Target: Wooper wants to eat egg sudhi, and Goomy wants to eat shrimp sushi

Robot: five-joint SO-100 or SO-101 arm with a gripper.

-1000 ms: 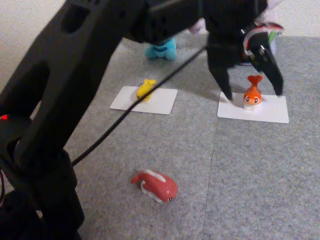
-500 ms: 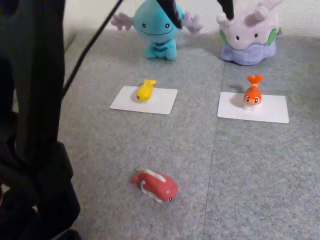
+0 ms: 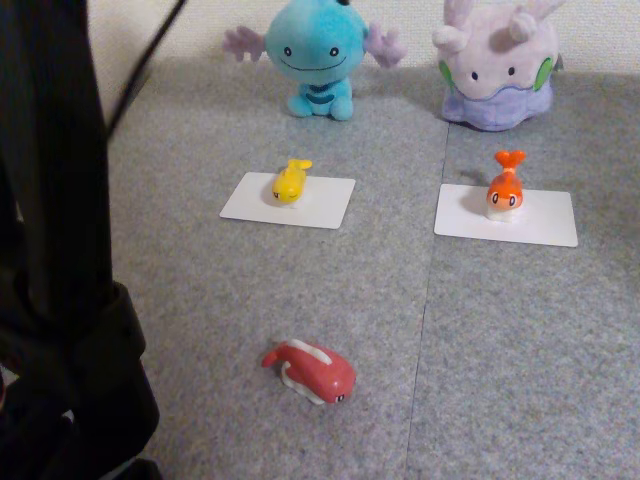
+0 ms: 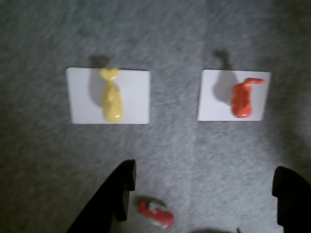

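In the wrist view we see our gripper spread wide at the lower edge, holding nothing. The egg sudhi lies on a white card below Wooper, upper centre; the shrimp sushi below Goomy, upper right

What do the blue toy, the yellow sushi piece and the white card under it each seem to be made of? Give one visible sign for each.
Wooper: soft plush fabric, matte and fuzzy at its edges.
egg sudhi: probably moulded plastic or rubber, smooth with a slight sheen.
white card: likely thin paper or plastic sheet, lying flat on the carpet; which one cannot be told.
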